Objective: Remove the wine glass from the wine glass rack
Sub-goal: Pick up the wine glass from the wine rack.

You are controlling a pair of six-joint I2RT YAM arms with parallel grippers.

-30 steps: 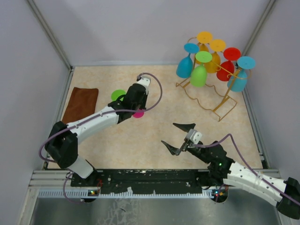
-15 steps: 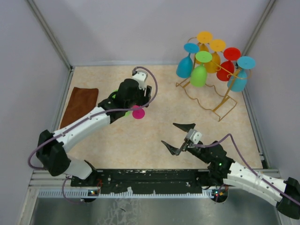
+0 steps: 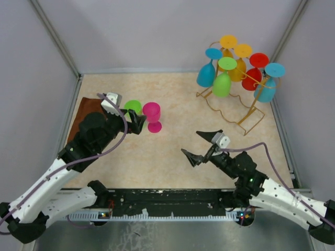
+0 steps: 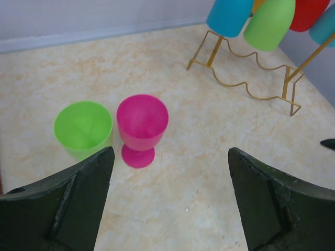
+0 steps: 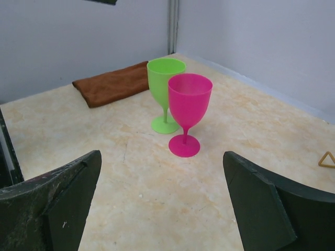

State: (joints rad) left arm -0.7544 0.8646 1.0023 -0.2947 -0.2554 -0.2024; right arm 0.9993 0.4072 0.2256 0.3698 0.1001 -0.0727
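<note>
The wine glass rack, glasses hanging foot-up, stands beyond and right of the right gripper, spread empty and nearer than the equally spread, empty left gripper; the green glass seems closest

Brightness: bright, even across all views.
Light: diffuse, from overhead.
Shadows: faint, soft patches on the tabletop by the pink wine glass and green wine glass.
Focus: both glasses sharp; left gripper's fingers and right gripper's fingers dark, slightly soft, near the lens.
Distortion: top view's walls splay outward at the edges.
</note>
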